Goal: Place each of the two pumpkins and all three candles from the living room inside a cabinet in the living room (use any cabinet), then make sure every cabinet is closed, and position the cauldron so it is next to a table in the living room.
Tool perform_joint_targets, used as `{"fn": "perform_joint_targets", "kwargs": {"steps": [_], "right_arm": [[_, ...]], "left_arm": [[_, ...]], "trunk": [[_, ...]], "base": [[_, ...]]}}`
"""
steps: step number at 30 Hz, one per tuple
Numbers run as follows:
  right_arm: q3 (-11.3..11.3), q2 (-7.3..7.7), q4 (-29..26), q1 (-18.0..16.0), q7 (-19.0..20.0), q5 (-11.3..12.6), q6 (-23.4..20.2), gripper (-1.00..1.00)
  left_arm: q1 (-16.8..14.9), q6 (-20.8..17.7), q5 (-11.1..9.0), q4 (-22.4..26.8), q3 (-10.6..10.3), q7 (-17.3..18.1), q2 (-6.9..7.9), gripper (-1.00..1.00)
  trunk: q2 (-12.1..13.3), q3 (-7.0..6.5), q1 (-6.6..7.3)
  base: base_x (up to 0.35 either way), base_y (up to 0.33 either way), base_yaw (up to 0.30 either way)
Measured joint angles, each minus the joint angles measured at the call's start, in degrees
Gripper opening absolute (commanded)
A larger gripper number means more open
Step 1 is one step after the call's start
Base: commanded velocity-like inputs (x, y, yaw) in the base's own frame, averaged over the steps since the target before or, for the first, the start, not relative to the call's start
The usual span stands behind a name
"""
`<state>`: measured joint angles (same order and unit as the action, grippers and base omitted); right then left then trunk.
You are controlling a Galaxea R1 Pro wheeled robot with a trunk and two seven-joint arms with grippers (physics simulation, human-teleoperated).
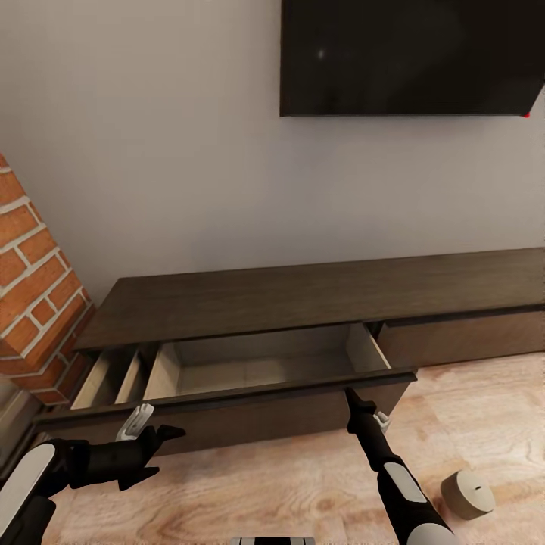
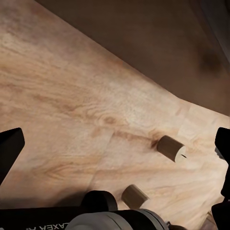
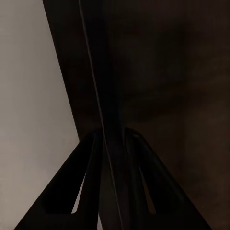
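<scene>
A: Why is the cabinet [image 1: 303, 299] drawer [image 1: 250, 371] standing open?

B: Your right end effector [image 1: 353, 397] is pinching its front edge. Your left end effector [image 1: 155, 446] is hanging spread; candles [image 2: 171, 146] are lying on the floor [image 1: 303, 484].

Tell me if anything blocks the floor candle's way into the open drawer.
Nothing visible lies on the floor between the candle and the open drawer. The drawer's raised front panel stands on that side, so the candle must go over it. The right pincer is clamped on that panel's top edge.
</scene>
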<state>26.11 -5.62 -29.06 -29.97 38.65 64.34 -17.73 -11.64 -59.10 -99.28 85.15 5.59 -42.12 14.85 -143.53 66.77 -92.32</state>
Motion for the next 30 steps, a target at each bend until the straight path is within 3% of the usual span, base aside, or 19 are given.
{"fn": "perform_joint_targets", "kwargs": {"steps": [30], "right_arm": [[0.8,0.0,-0.04,0.02,0.04,0.16,-0.09,-1.0]], "left_arm": [[0.0,0.0,0.0,0.0,0.0,0.0,0.01,1.0]], "trunk": [[0.0,0.0,0.0]], "base": [[-0.073,0.0,0.0]]}}
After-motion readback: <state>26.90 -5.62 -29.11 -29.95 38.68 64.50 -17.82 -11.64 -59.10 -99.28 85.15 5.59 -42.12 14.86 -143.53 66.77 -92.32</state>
